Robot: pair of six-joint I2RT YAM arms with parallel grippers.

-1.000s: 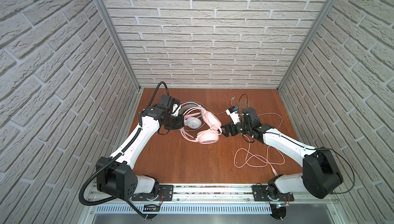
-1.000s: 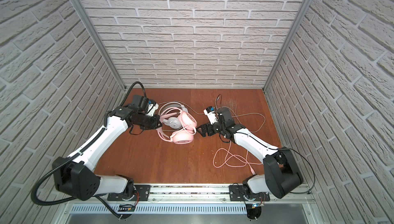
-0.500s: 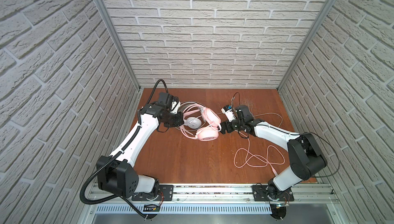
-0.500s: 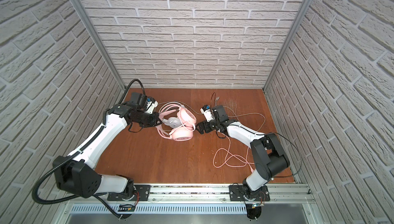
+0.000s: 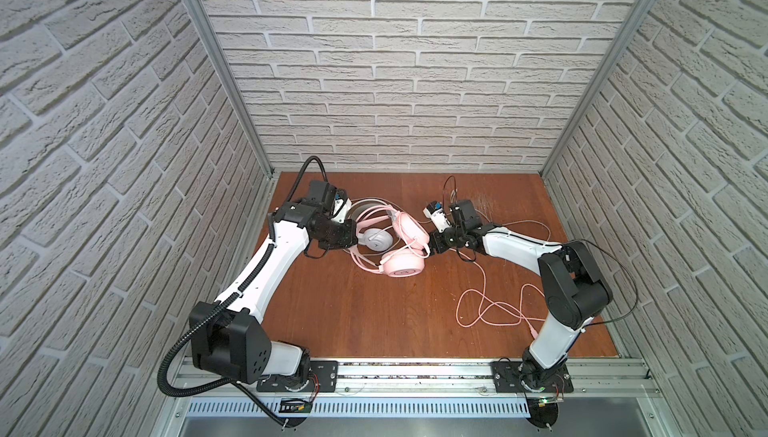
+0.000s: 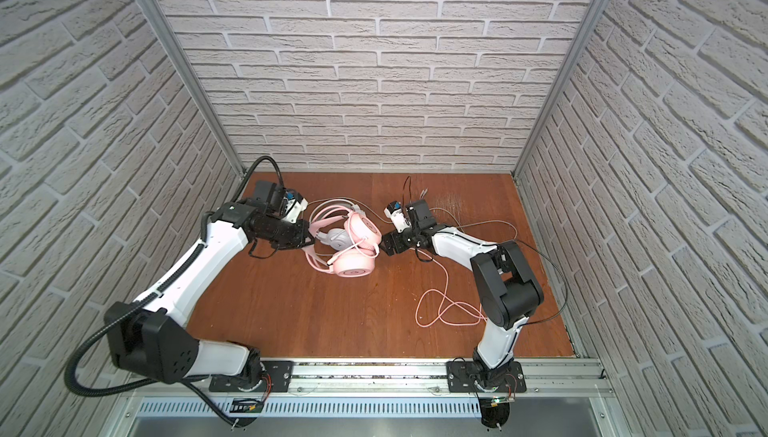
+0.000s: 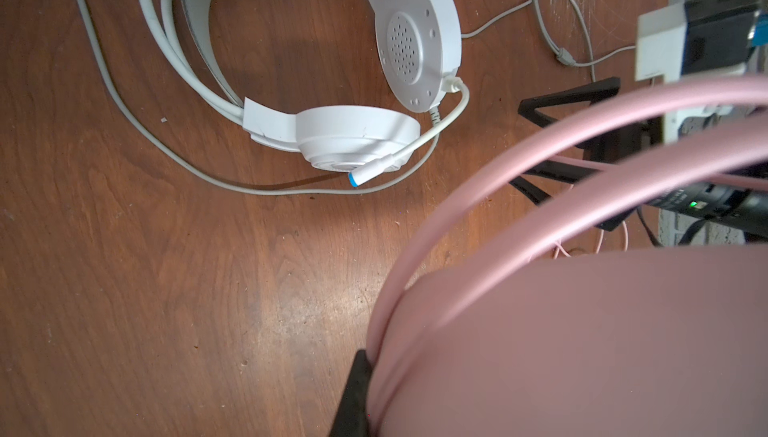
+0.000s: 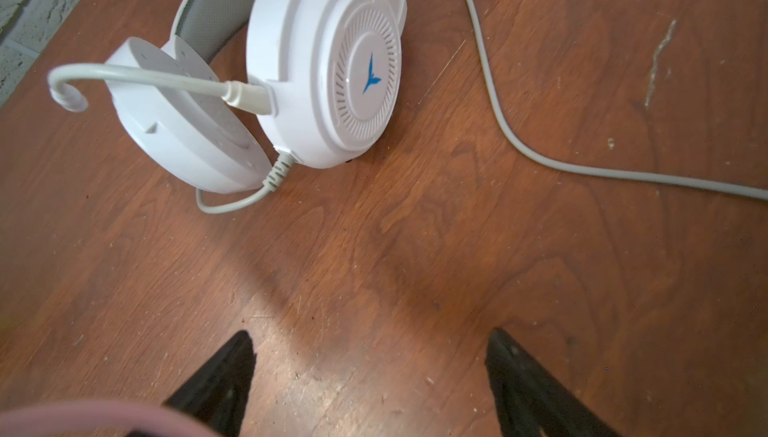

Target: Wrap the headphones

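Observation:
The pink headphones (image 5: 402, 265) (image 6: 353, 266) hang above mid-table, held up by my left gripper. My left gripper (image 5: 352, 243) (image 6: 309, 242) is shut on their pink headband (image 7: 519, 152), which fills the left wrist view beside one black finger (image 7: 358, 393). The white headphones (image 5: 376, 239) (image 7: 345, 139) (image 8: 328, 69) rest on the table, below and behind the raised pink ones. My right gripper (image 5: 432, 244) (image 6: 384, 245) (image 8: 370, 333) is open over bare wood just right of the pink cups, holding nothing.
The pink cord (image 5: 490, 310) (image 6: 449, 308) lies in loose loops at the front right, by the right arm's base. The grey cord (image 5: 523, 223) (image 8: 540, 156) trails to the back right. Brick walls close in on three sides.
My right gripper has moved left and back toward the pink cups, its jaws narrowing slightly. The left gripper has kept its hold on the pink band, shifting it a little backward.

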